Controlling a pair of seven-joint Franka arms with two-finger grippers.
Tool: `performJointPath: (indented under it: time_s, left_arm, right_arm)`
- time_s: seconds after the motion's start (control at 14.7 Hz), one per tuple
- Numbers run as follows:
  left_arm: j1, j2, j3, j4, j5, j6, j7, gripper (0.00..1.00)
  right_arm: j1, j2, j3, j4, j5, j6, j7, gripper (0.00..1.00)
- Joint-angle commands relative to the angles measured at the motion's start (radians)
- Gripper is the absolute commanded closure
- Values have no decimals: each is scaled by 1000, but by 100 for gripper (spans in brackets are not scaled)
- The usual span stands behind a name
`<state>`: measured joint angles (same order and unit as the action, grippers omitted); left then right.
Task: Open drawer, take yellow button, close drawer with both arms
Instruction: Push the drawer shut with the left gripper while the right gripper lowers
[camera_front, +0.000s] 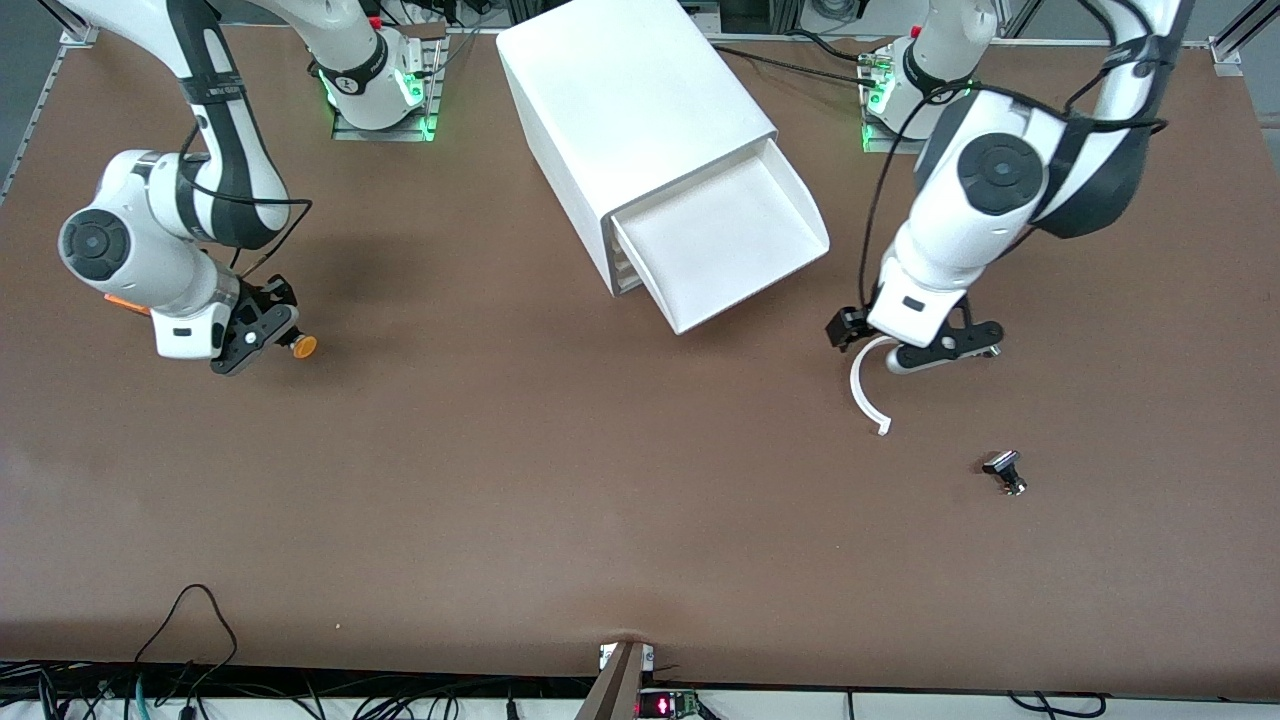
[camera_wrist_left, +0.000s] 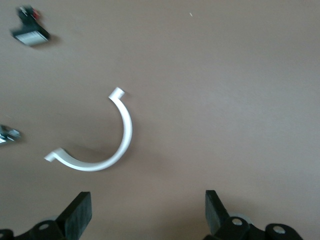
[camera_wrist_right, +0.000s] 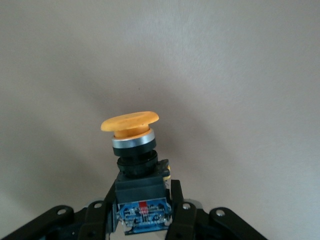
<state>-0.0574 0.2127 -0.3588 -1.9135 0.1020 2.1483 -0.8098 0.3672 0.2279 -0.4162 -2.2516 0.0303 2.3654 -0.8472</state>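
Note:
The white cabinet (camera_front: 620, 110) stands at the back middle of the table. Its top drawer (camera_front: 730, 250) is pulled out, and its tray looks empty. My right gripper (camera_front: 268, 332) is shut on the button (camera_front: 303, 346) over the table toward the right arm's end. In the right wrist view the fingers (camera_wrist_right: 182, 220) of my right gripper (camera_wrist_right: 142, 212) clamp the black body, and the orange cap (camera_wrist_right: 131, 121) points away. My left gripper (camera_front: 930, 350) is open and empty, high over the table beside the drawer, with its fingers (camera_wrist_left: 77, 212) spread wide.
A white curved piece (camera_front: 865, 395) lies on the table just by the left gripper; it also shows in the left wrist view (camera_wrist_left: 117, 150). A small black-and-silver part (camera_front: 1005, 472) lies nearer the front camera. Something orange (camera_front: 125, 303) shows under the right arm.

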Motion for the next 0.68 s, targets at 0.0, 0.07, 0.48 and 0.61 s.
performJointPath:
  time_s: [0.0,0.07,0.48,0.61]
  left_arm:
    - [-51,39,1,1,10,54,-129,0]
    - [-64,51,1,2,10,70,-159,0]
    - [-130,86,-6,-41,4,108,-296,0]
    - [-130,79,-19,-56,-106,107,-293,0]
  right_arm:
    - [-5,7,10,-68,11,103,31,90]
    - [-5,28,10,-68,23,109,30,89]
    - [-5,128,10,-66,48,189,30,73]
    - [-5,123,11,-66,48,179,30,48]
